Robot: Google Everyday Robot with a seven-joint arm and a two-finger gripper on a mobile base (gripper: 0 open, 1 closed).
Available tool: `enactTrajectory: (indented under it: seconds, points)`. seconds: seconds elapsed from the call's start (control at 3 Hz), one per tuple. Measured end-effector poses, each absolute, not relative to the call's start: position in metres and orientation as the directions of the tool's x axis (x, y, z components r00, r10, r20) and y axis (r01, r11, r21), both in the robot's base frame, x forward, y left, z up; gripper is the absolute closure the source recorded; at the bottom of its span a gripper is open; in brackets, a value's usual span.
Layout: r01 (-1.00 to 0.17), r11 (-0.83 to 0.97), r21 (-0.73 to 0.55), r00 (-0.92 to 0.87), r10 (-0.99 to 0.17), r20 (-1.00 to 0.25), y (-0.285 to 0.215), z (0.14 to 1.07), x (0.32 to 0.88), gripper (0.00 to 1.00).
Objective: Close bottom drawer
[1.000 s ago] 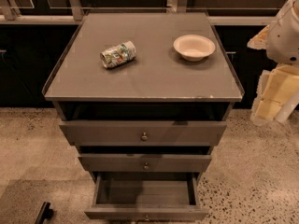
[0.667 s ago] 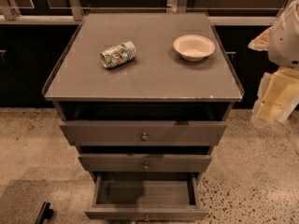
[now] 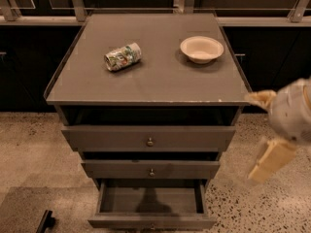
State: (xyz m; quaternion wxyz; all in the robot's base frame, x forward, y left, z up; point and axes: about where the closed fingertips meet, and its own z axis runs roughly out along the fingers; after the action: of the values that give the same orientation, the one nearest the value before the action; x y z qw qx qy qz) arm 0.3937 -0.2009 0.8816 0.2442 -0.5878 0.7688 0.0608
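The bottom drawer is the lowest of three in a grey-brown cabinet. It is pulled far out, and its shallow box shows empty inside. Its front lies at the lower edge of the view, with the knob barely showing. My gripper hangs in the air to the right of the cabinet, level with the top and middle drawers. It touches nothing. Its two cream fingers stand apart, open and empty.
The top drawer and middle drawer stick out slightly. A crushed can and a white bowl sit on the cabinet top. A dark object lies on the speckled floor at lower left. Dark cabinets and a rail stand behind.
My gripper has come down and slightly left, from beside the cabinet top to beside the upper drawers. The drawers, can and bowl have not moved.
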Motion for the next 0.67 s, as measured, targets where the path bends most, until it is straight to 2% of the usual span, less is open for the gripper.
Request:
enactTrajectory:
  seconds: [0.33, 0.67]
  points:
    - [-0.915, 0.4, -0.053, -0.288, -0.74, -0.608, -0.203, 0.78, 0.374, 0.0]
    - [-0.862, 0.498, 0.093, -0.425, -0.609, -0.67, -0.208, 0.67, 0.365, 0.0]
